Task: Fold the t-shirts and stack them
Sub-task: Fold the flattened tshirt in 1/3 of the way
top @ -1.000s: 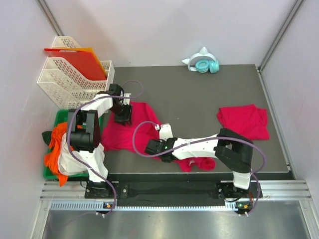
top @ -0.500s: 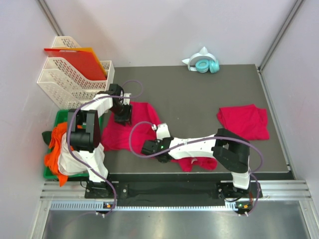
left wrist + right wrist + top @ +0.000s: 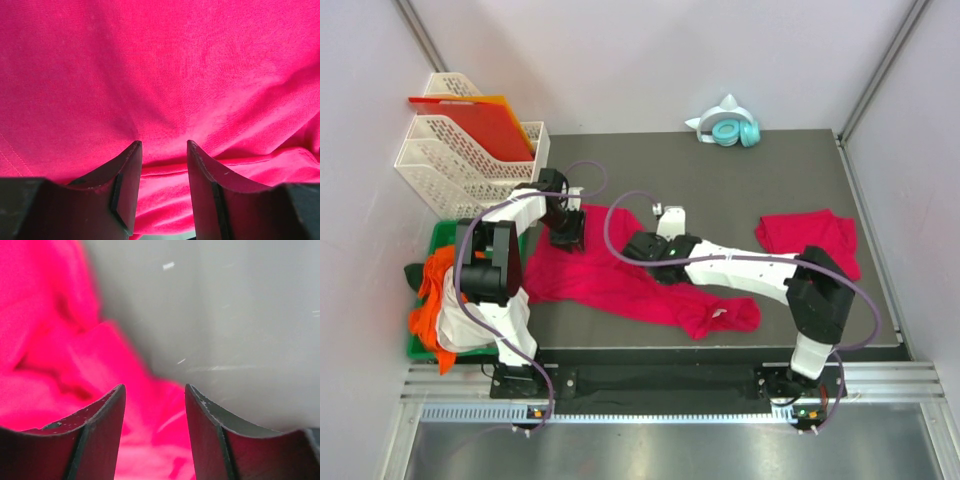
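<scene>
Spread t-shirt [image 3: 610,285] lies rumpled at bench [image 3: 720,190] near-left, unfolded. Second t-shirt [image 3: 810,245] lies apart at right, its fold unclear. Left claw [image 3: 162,145] and right claw [image 3: 155,387]: jaws apart over spread t-shirt. Folding, stacking not yet done.

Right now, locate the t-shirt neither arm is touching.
Top external view: that t-shirt lies flat on the table's right side, beside the right arm's elbow, nearer than the teal headphones.

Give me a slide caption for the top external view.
Left gripper and right gripper over a spread crimson-pink cotton t-shirt on the grey table; second t-shirt at right.
</scene>
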Controlling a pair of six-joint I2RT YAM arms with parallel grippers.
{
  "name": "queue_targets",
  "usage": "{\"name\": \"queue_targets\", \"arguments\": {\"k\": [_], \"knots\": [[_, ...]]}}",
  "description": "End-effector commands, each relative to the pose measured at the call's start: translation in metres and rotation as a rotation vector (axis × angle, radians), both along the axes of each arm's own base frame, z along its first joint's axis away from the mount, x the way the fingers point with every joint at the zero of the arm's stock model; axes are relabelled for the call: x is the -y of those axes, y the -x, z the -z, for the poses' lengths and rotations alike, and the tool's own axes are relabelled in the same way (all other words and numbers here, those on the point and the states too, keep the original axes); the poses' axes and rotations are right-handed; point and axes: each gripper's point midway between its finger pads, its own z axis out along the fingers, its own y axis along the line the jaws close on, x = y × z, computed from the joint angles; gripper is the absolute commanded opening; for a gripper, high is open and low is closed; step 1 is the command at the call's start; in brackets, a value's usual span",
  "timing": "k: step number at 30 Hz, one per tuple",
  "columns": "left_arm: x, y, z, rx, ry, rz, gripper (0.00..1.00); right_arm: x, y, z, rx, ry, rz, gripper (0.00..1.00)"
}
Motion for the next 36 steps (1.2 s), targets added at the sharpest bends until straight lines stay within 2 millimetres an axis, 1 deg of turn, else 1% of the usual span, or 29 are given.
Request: {"name": "queue_targets", "arguments": {"k": [1, 2, 4, 6, 8, 13, 20, 21, 22, 24, 26, 27, 31, 33, 35, 36], "knots": [[0.002, 0.002, -0.008, 0.017, 0.018, -0.003, 0.46, 0.027, -0.023, 0.001, -0.004, -0.036, 0.072, 0.49], [0.002, 0.002, -0.008, 0.019, 0.017, -0.004, 0.46, 0.032, -0.028, 0.005, -0.018, -0.04, 0.08, 0.49], [0.002, 0.002, -0.009, 0.021, 0.017, -0.004, 0.46, 0.031, -0.035, 0.009, -0.022, -0.037, 0.069, 0.48], [0.001, 0.002, -0.01, 0.024, 0.015, -0.003, 0.46, 0.028, -0.036, 0.017, -0.044, -0.02, 0.047, 0.48], [0.001, 0.003, -0.01, 0.024, 0.015, -0.003, 0.46, 0.025, -0.036, 0.02, -0.054, -0.018, 0.04, 0.47], [0.0, 0.004, -0.01, 0.024, 0.012, 0.0, 0.46, 0.015, -0.03, 0.031, -0.092, -0.054, 0.007, 0.45], [0.003, 0.002, -0.01, 0.022, 0.023, -0.001, 0.46, 0.0, -0.019, 0.038, -0.121, -0.09, -0.053, 0.47], [0.002, 0.002, -0.009, 0.02, 0.022, -0.004, 0.46, -0.005, -0.02, 0.038, -0.118, -0.109, -0.064, 0.47], [0.003, 0.002, -0.009, 0.018, 0.023, -0.004, 0.46, -0.008, -0.02, 0.041, -0.125, -0.119, -0.074, 0.47], [0.002, 0.002, -0.008, 0.017, 0.02, -0.004, 0.46, -0.02, -0.015, 0.048, -0.162, -0.147, -0.12, 0.46], [0.002, 0.002, -0.009, 0.021, 0.02, -0.001, 0.46, -0.031, -0.011, 0.053, -0.188, -0.164, -0.157, 0.39], [0.002, 0.002, -0.009, 0.018, 0.019, -0.001, 0.46, -0.033, -0.009, 0.052, -0.188, -0.166, -0.162, 0.35], [0.001, 0.002, -0.01, 0.022, 0.015, 0.0, 0.46, -0.046, 0.002, 0.053, -0.187, -0.166, -0.209, 0.05], [0.001, 0.003, -0.009, 0.021, 0.014, 0.002, 0.46, -0.052, 0.01, 0.053, -0.185, -0.157, -0.229, 0.0], [0.002, 0.003, -0.009, 0.019, 0.017, 0.001, 0.46, -0.053, 0.013, 0.051, -0.167, -0.139, -0.231, 0.0], [0.002, 0.003, -0.008, 0.018, 0.018, 0.0, 0.46, -0.058, 0.019, 0.048, -0.158, -0.135, -0.245, 0.0]]}}
